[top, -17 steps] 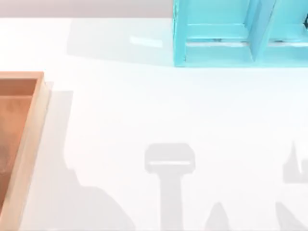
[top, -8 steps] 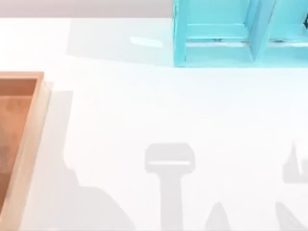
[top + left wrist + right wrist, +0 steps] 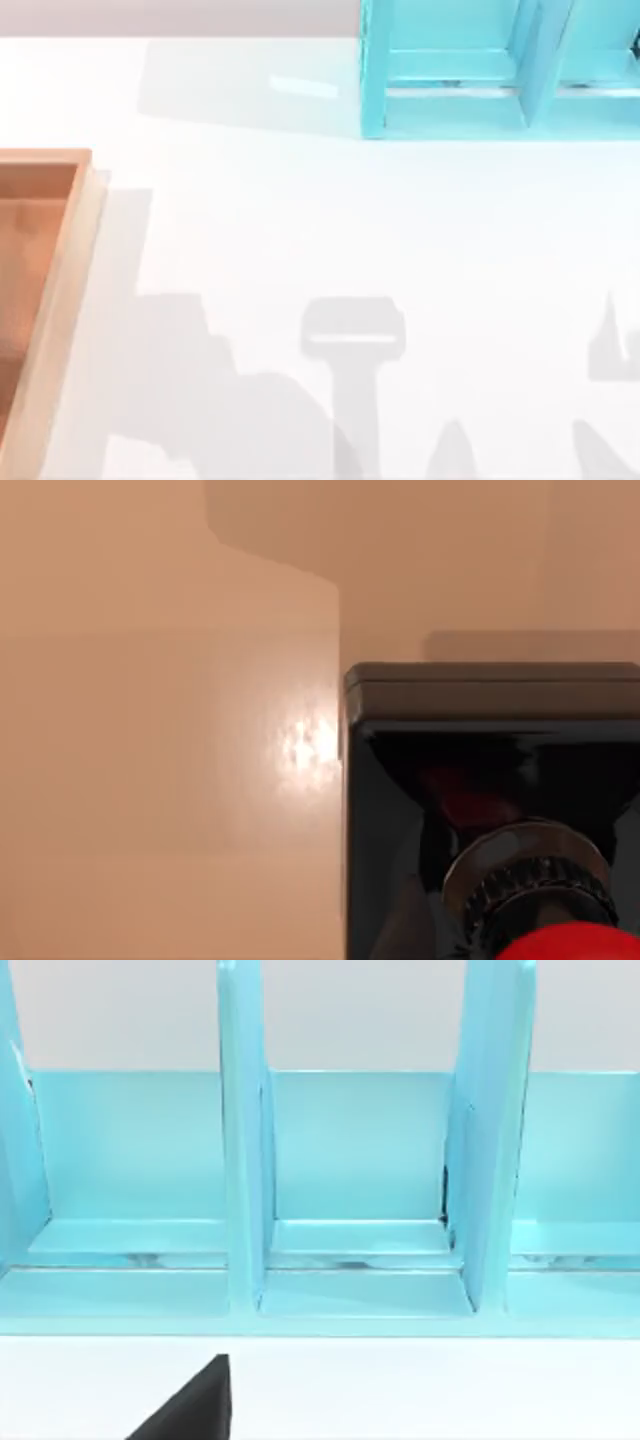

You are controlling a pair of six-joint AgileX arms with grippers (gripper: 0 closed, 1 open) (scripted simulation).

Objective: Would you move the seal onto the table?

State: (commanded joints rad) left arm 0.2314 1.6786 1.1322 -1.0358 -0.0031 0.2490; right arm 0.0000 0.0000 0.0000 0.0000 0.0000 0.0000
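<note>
The table (image 3: 330, 220) is a plain white surface that takes up most of the top view. A light wooden tray (image 3: 62, 290) sits at the left edge of that frame, running from mid-height down to the bottom. A turquoise shelf unit (image 3: 450, 105) stands at the upper right, its open compartments facing the table. Grey shadows of the arms lie across the lower part of the table, one broad shape just right of the tray and a narrower T-shaped one near the bottom centre.

In the left wrist view the seal (image 3: 480, 820) appears at the lower right of the frame: a black square block with a silver ribbed collar and a red rounded knob above it. It rests on the smooth wooden floor of the tray (image 3: 170, 780), so the seal is in the tray and not on the table. Whether the left claw is released or clenched cannot be told.

The right wrist view faces the shelf unit (image 3: 350, 1180) head-on, with white table (image 3: 420, 1390) in front of it. A dark wedge at the bottom left is too partial to identify, and the right claw's state cannot be told either.
</note>
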